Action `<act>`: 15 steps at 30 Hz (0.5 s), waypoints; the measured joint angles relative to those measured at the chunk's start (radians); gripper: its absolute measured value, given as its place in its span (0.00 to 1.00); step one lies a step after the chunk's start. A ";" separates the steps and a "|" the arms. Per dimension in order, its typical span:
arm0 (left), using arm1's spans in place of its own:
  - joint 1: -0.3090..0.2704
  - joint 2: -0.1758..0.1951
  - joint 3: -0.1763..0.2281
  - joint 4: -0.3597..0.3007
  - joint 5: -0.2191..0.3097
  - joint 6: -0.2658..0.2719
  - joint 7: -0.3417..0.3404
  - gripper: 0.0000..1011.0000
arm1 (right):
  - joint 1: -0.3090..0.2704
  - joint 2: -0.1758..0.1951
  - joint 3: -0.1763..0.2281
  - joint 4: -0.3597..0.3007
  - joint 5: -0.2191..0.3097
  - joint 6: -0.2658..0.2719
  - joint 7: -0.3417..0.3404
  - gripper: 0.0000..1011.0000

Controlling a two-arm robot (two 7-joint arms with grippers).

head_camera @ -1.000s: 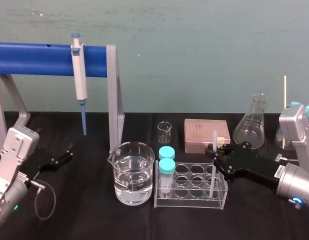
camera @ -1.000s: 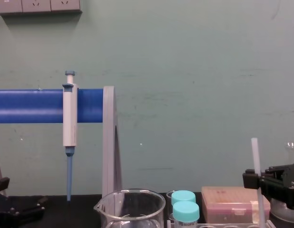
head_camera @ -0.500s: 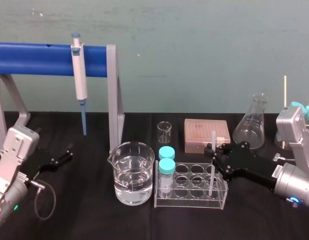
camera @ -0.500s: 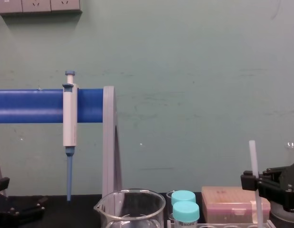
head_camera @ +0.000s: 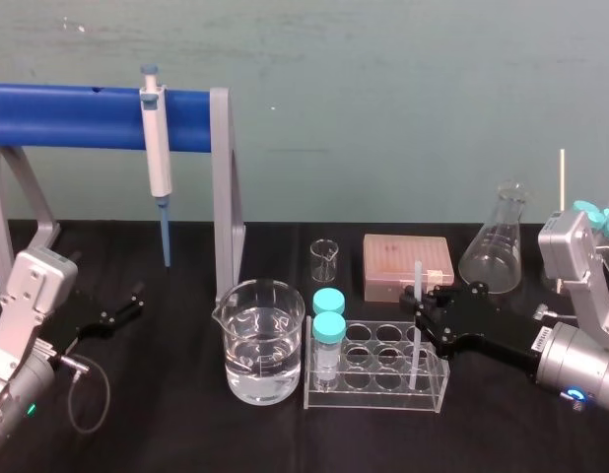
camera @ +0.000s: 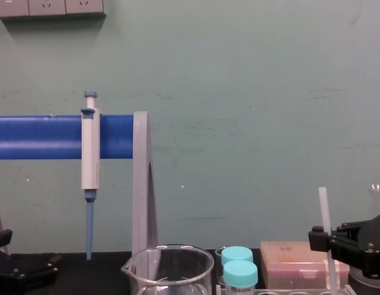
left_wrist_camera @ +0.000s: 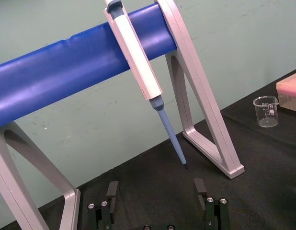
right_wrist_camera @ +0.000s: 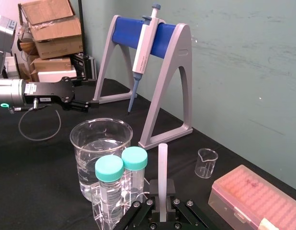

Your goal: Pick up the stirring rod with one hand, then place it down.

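Black cloth covers the table (head_camera: 186, 439). Nearest, in a clear rack (head_camera: 373, 398), the stirring rod (head_camera: 417, 278) is stood upright, its lower end down in a right-hand cell. It is clamped below its top by the right pincer (head_camera: 421, 307), which is reached in level from the right, forearm kept low. Light, stiff, smooth and probably brittle, the rod is best held gently at that upper part. Farther back on the left, the left pincer (left_wrist_camera: 155, 189) is parked, spread wide and empty.

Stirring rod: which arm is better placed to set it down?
Right. The right gripper holds the stirring rod upright at the tube rack; the left gripper rests open by the pipette stand.
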 joint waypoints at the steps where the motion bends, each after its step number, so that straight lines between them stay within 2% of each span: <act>1: 0.000 0.000 0.000 0.000 0.000 0.000 0.000 0.99 | 0.000 0.000 0.000 0.000 0.000 0.000 0.000 0.07; 13: 0.000 0.000 0.000 0.000 0.000 0.000 0.000 0.99 | -0.001 0.001 0.001 -0.002 -0.001 0.002 -0.002 0.07; 15: 0.000 0.000 0.000 0.000 0.000 0.000 0.000 0.99 | -0.001 0.001 0.001 -0.002 -0.001 0.002 -0.002 0.09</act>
